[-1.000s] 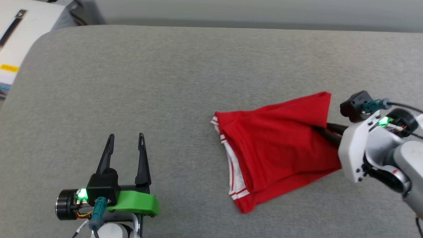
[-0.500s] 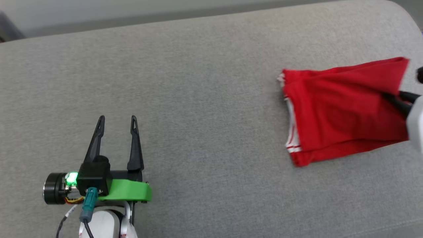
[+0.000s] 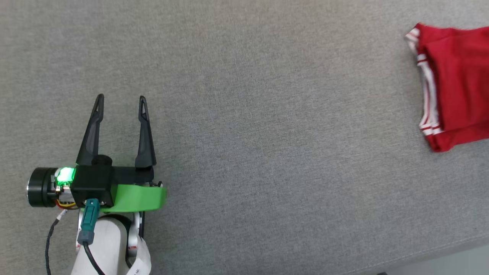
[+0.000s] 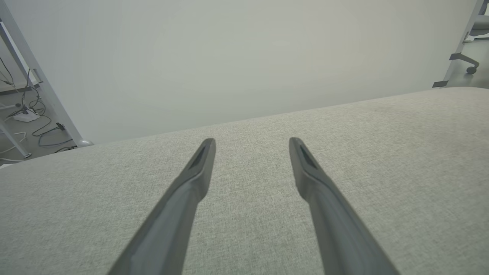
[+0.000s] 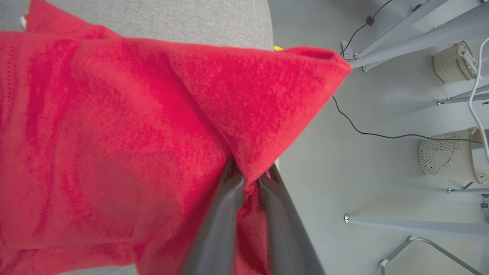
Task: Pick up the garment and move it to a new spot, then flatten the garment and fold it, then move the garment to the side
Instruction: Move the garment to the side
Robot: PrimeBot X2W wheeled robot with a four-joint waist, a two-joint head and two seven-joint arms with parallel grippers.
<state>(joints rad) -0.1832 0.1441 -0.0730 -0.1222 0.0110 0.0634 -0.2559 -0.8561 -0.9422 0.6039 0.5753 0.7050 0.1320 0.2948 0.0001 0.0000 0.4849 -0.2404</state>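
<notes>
Right gripper (image 5: 250, 179) jaws clenched on garment (image 3: 454, 84) at the bench (image 3: 244, 114) end, baskets (image 5: 447, 154) and cable (image 5: 366, 131) on floor (image 5: 344, 172) beyond; left gripper (image 3: 121, 97) jaws released, well apart.

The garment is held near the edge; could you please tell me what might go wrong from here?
The right gripper pinches only a small fold of the garment, so the folded layers may sag apart. One corner seems to overhang the edge of the grey surface; released here, it could slide off.
</notes>
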